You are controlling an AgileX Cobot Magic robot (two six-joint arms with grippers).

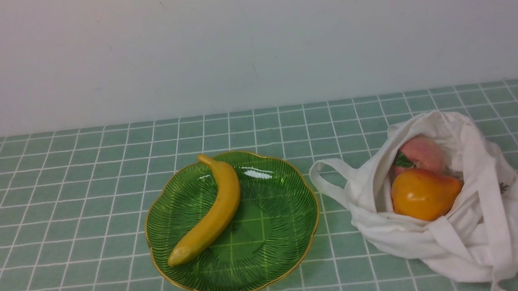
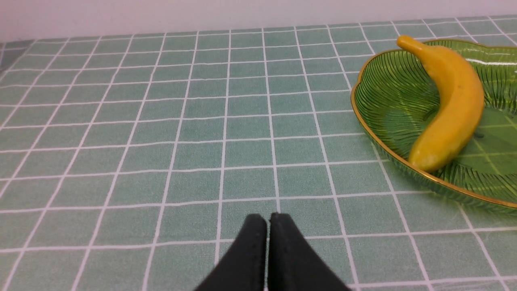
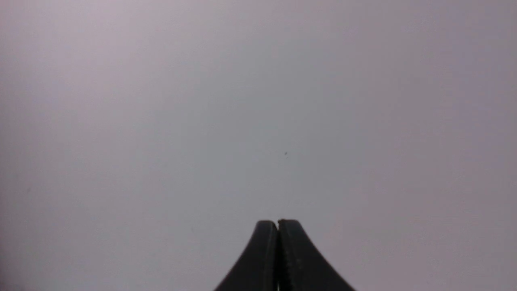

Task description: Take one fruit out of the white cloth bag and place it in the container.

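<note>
The yellow banana (image 1: 213, 211) lies inside the green gold-rimmed dish (image 1: 277, 239) near the table's middle; the left wrist view shows the banana (image 2: 452, 109) and the dish (image 2: 379, 101) too. The white cloth bag (image 1: 484, 219) slumps at the right, mouth open. Neither arm shows in the front view. My left gripper (image 2: 268, 216) is shut on nothing, low over the tablecloth, well apart from the dish. My right gripper (image 3: 278, 221) is shut on nothing and faces only a blank pale wall.
An orange pear-shaped fruit (image 1: 423, 194) and a pink peach (image 1: 423, 153) sit in the bag's mouth. A strap loop (image 1: 328, 177) reaches from the bag toward the dish. A green checked cloth (image 1: 56, 208) covers the table; a pale wall stands behind.
</note>
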